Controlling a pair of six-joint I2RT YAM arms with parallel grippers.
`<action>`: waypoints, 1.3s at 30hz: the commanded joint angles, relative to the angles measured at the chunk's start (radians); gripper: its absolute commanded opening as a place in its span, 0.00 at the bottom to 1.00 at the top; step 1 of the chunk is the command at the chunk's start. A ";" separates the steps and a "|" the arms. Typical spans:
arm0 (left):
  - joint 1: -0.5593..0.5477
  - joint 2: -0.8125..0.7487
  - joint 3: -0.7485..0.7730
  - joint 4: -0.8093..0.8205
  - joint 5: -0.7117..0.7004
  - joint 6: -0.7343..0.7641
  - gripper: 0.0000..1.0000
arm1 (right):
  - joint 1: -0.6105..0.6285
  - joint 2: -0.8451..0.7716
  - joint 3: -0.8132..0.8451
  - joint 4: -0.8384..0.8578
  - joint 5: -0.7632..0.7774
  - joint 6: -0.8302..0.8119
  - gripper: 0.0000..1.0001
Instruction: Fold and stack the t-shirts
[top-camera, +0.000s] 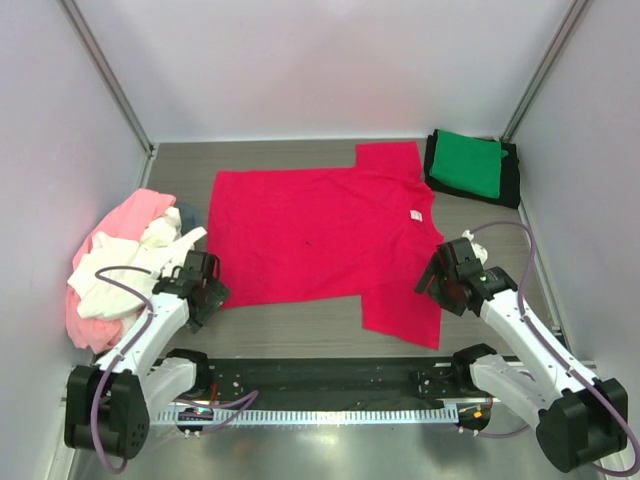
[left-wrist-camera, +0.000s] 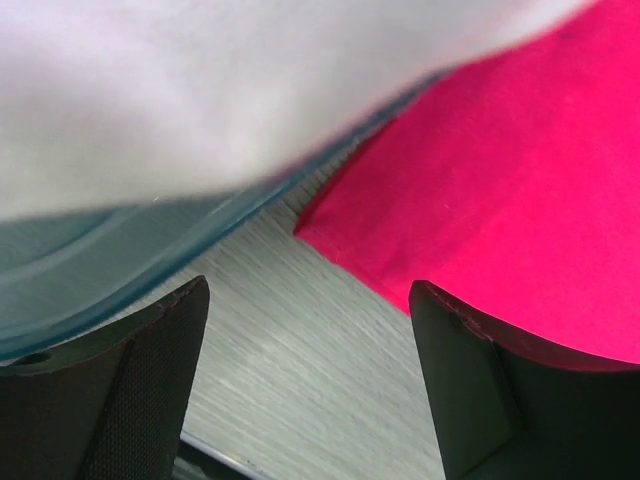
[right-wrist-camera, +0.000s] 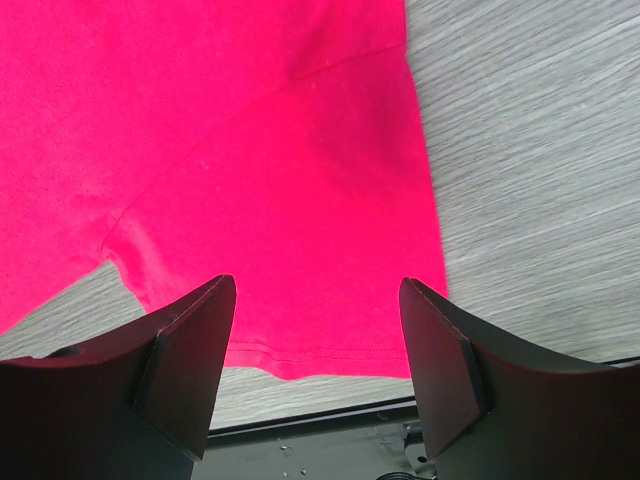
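My left fingers (left-wrist-camera: 150, 380) stood spread apart with nothing between them, over bare bench (top-camera: 300, 322) just beside the near-left corner of the red t-shirt (left-wrist-camera: 520, 180). A blurred fold of white and teal cloth filled the top of that wrist view. My right fingers (right-wrist-camera: 190, 370) were also parted and empty, and the stitched edge of the red shirt's near sleeve (right-wrist-camera: 330, 300) lay between them. I could not tell whether either pair touched the cloth.

The red t-shirt (top-camera: 320, 235) lay spread flat across the middle of the bench, collar toward the right edge, hem toward the left, one sleeve toward the far edge and one toward the near edge. A small pale label (top-camera: 415, 213) showed by the collar.

At the far right corner a folded green t-shirt (top-camera: 465, 165) sat on a black t-shirt (top-camera: 512, 182). Against the left edge lay a rumpled heap of a light pink t-shirt (top-camera: 130, 215), a white t-shirt (top-camera: 150, 258) and a bit of greyish-teal t-shirt (top-camera: 188, 213).

The bench was grey and wood-grained, with plain white walls (top-camera: 300, 60) around it.
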 joint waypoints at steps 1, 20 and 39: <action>0.003 0.040 -0.014 0.133 -0.065 -0.041 0.80 | 0.007 -0.022 -0.003 0.018 -0.003 0.019 0.73; 0.003 0.175 0.008 0.245 -0.043 0.001 0.11 | 0.049 0.059 -0.022 -0.022 0.068 0.119 0.72; 0.004 -0.033 0.071 0.115 -0.019 0.041 0.00 | 0.493 0.165 -0.082 -0.057 0.137 0.479 0.73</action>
